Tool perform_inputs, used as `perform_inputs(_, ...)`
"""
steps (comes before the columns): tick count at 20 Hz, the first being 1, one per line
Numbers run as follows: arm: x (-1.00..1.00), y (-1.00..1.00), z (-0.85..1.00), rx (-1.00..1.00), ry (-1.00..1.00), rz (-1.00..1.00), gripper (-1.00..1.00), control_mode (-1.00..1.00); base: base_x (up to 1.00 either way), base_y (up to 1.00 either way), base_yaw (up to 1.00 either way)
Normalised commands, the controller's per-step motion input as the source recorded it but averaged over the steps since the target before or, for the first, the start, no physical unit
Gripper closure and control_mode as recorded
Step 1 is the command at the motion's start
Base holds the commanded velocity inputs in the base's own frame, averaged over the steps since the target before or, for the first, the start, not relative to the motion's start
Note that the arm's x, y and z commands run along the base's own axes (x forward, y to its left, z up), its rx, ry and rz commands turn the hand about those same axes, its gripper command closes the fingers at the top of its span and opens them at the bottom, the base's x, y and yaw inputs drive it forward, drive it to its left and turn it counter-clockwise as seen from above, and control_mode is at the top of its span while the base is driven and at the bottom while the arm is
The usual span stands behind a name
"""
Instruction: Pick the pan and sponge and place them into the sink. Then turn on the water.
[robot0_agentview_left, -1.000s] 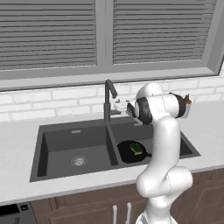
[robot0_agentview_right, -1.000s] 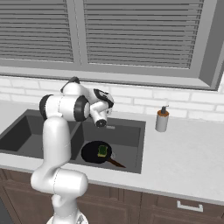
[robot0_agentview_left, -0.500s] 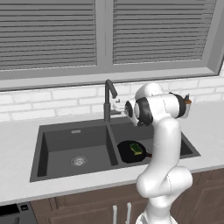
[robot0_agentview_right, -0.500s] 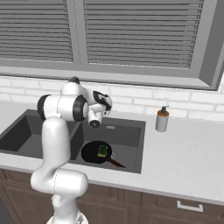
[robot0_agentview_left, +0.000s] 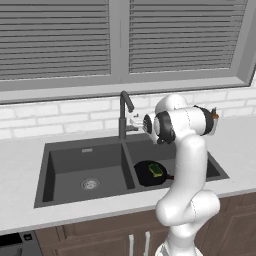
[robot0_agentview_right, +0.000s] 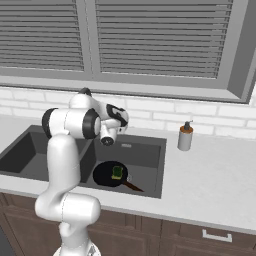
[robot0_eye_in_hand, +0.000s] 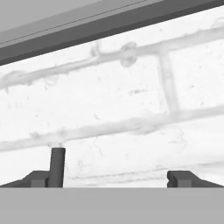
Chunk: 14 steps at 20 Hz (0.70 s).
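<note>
I see the claw (robot0_eye_in_hand: 113, 177) spread wide beside the faucet (robot0_agentview_left: 123, 113). Pan (robot0_agentview_left: 147, 174) and sponge (robot0_agentview_left: 157, 170) lie in the sink (robot0_agentview_left: 65, 157)'s right basin, 3 o'clock of the divider.

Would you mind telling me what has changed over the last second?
The gripper has edged left toward the faucet, near its lever; it holds nothing. The pan with the sponge on it stays in the sink, and no water runs.
</note>
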Motion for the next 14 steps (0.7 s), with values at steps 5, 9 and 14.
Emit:
perform_inputs(5, 0.00, -1.00, 0.00, 0.06, 0.00, 0.00, -1.00, -1.00, 0.00, 0.00, 0.00)
perform_inputs(9, 0.00, -1.00, 0.00, 0.06, 0.00, 0.00, -1.00, -1.00, 0.00, 0.00, 0.00)
perform_inputs(14, 0.00, -1.00, 0.00, 0.06, 0.00, 0.00, -1.00, -1.00, 0.00, 0.00, 0.00)
